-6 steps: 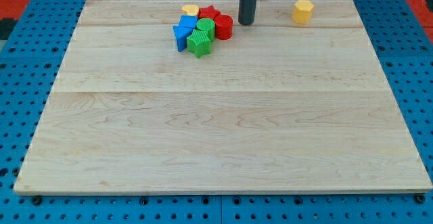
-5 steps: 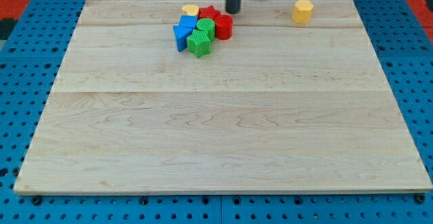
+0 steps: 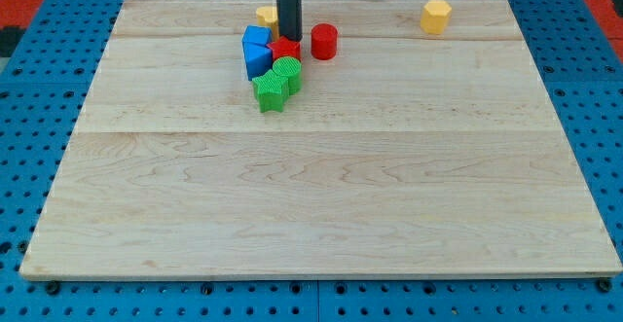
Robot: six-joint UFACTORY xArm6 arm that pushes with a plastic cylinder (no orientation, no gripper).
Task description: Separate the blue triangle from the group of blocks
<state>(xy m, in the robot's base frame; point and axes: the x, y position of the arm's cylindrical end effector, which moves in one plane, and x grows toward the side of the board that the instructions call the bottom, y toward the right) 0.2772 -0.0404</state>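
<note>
My tip point(image 3: 289, 38) stands in the top of the block group near the board's top edge. It touches a red star-like block point(image 3: 284, 51) just below it. Two blue blocks lie to the tip's left, touching each other: an upper one point(image 3: 256, 39) and a lower one point(image 3: 258, 61). I cannot tell which is the triangle. A green round block point(image 3: 288, 72) and a green star-like block point(image 3: 270, 92) sit below the red one. A yellow block point(image 3: 267, 16) lies left of the rod at the top. A red cylinder point(image 3: 323, 41) stands apart on the tip's right.
A yellow hexagonal block point(image 3: 436, 16) stands alone at the top right of the wooden board point(image 3: 321, 186). Blue perforated table surrounds the board.
My tip moved left and down into the group. The blue, green and red star blocks shifted left and down. The red cylinder now stands apart on the right.
</note>
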